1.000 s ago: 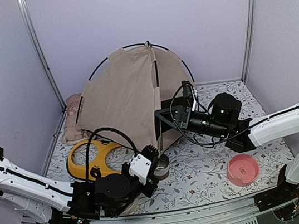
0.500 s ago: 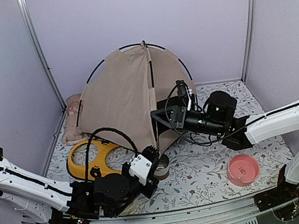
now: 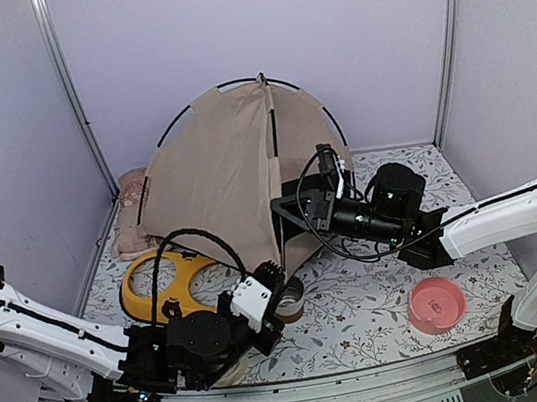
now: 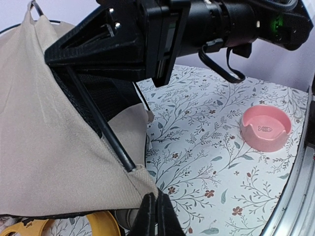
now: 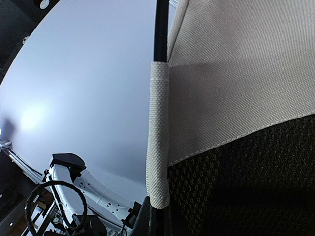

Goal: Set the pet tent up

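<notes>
The pet tent (image 3: 219, 173) stands at the back middle as a tan fabric dome under thin black arched poles. My left gripper (image 3: 271, 273) is at its near corner; in the left wrist view the gripper (image 4: 156, 212) is shut on that fabric corner (image 4: 140, 179), right beside the end of a black pole (image 4: 101, 125). My right gripper (image 3: 280, 209) reaches into the tent's right front edge. In the right wrist view the gripper (image 5: 155, 219) is shut at the bottom of a fabric pole sleeve (image 5: 158, 137), with dark mesh (image 5: 246, 182) beside it.
A yellow flat piece with two holes (image 3: 164, 282) lies left of the left gripper. A pink bowl (image 3: 436, 304) sits front right on the floral mat (image 3: 364, 298). A pinkish cushion (image 3: 130, 222) lies behind the tent's left side. A brown roll (image 3: 290, 304) sits under the left gripper.
The right gripper has shifted a little left with the tent's edge. The left arm has stayed put.
</notes>
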You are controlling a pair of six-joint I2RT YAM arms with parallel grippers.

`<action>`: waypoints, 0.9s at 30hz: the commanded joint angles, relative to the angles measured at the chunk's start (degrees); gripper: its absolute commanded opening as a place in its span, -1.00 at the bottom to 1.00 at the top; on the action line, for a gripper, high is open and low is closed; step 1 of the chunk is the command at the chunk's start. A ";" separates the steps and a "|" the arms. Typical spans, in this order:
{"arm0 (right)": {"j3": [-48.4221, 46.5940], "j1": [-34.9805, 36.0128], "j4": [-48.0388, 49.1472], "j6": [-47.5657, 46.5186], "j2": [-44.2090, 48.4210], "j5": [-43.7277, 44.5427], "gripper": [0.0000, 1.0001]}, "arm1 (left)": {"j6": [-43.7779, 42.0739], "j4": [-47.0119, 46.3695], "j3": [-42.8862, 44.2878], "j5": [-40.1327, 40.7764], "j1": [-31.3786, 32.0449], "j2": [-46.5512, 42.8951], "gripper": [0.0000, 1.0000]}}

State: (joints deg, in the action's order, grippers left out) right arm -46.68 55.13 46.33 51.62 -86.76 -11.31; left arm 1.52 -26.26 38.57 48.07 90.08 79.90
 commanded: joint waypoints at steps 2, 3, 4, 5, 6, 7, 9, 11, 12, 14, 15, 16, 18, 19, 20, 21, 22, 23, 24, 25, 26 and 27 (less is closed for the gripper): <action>0.85 -0.91 -1.63 0.02 -0.89 3.39 -1.00 | 0.02 -2.74 -0.33 -1.85 0.86 -2.12 -1.00; 1.08 -0.95 -1.67 0.06 -0.73 3.58 -1.00 | 0.10 -2.74 -0.33 -1.68 0.87 -2.17 -1.00; 1.12 -0.91 -1.72 0.06 -0.57 3.64 -1.00 | 0.19 -2.74 -0.29 -1.44 0.82 -2.22 -1.00; 1.28 -0.92 -1.68 0.06 -0.47 3.68 -1.00 | 0.25 -2.79 -0.37 -1.46 0.83 -2.28 -1.00; 1.34 -0.93 -1.69 0.10 -0.41 3.59 -1.00 | 0.27 -2.83 -0.37 -1.49 0.80 -2.33 -1.00; 1.28 -0.92 -1.68 0.07 -0.35 3.39 -1.00 | 0.27 -2.83 -0.29 -1.38 0.80 -2.27 -1.00; 1.28 -0.98 -1.75 0.06 -0.50 2.99 -1.00 | 0.24 -2.83 -0.16 -1.38 0.70 -2.17 -1.00; 1.40 -0.91 -1.75 0.06 -0.54 2.72 -1.00 | 0.52 -2.83 -0.14 -0.70 0.62 -2.20 -1.00; 1.65 -0.94 -1.72 0.13 -0.41 2.95 -1.00 | 0.63 -2.91 -0.28 -0.62 0.47 -2.39 -1.00; 2.80 -1.08 -1.61 0.52 0.16 3.98 -1.00 | 0.83 -2.92 -0.48 -0.47 0.35 -2.46 -1.00; 3.27 -1.22 -1.60 0.71 0.48 4.28 -1.00 | 0.89 -2.85 -0.55 -0.50 0.34 -2.54 -1.00; 3.71 -1.48 -1.56 1.24 0.82 4.55 -1.00 | 1.05 -2.75 -0.57 -0.50 0.32 -2.48 -1.00; 4.25 -1.97 -1.42 1.69 1.35 4.74 -1.00 | 1.34 -2.37 -0.54 -0.59 0.36 -2.45 -1.00; 4.17 -2.09 -1.44 1.72 1.49 4.68 -1.00 | 1.50 -2.25 -0.59 -0.60 0.35 -2.39 -1.00; 4.07 -2.10 -1.44 1.69 1.56 4.66 -1.00 | 1.63 -2.22 -0.60 -0.66 0.34 -2.46 -1.00; 3.91 -2.07 -1.48 1.65 1.58 4.52 -1.00 | 1.66 -2.22 -0.60 -0.68 0.35 -2.39 -1.00; 3.82 -2.09 -1.49 1.65 1.53 4.49 -1.00 | 1.60 -2.20 -0.53 -0.60 0.34 -2.38 -1.00; 3.73 -2.13 -1.49 1.65 1.47 4.53 -1.00 | 1.56 -2.17 -0.51 -0.61 0.33 -2.30 -1.00; 3.69 -2.14 -1.42 1.65 1.39 4.46 -1.00 | 1.48 -2.13 -0.43 -0.57 0.35 -2.29 -1.00; 3.58 -2.18 -1.41 1.51 1.34 4.25 -1.00 | 1.48 -2.13 -0.42 -0.51 0.28 -2.21 -1.00; 3.28 -2.14 -1.48 1.42 1.12 3.64 -1.00 | 1.49 -2.06 -0.35 -0.60 0.24 -2.05 -1.00; 2.91 -2.13 -1.51 1.22 0.92 2.87 -1.00 | 1.63 -1.86 -0.23 -0.53 0.20 -1.92 -1.00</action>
State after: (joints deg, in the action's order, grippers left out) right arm -43.75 54.68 47.57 52.88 -85.65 -10.15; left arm 2.42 -26.22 38.20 48.51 90.08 79.31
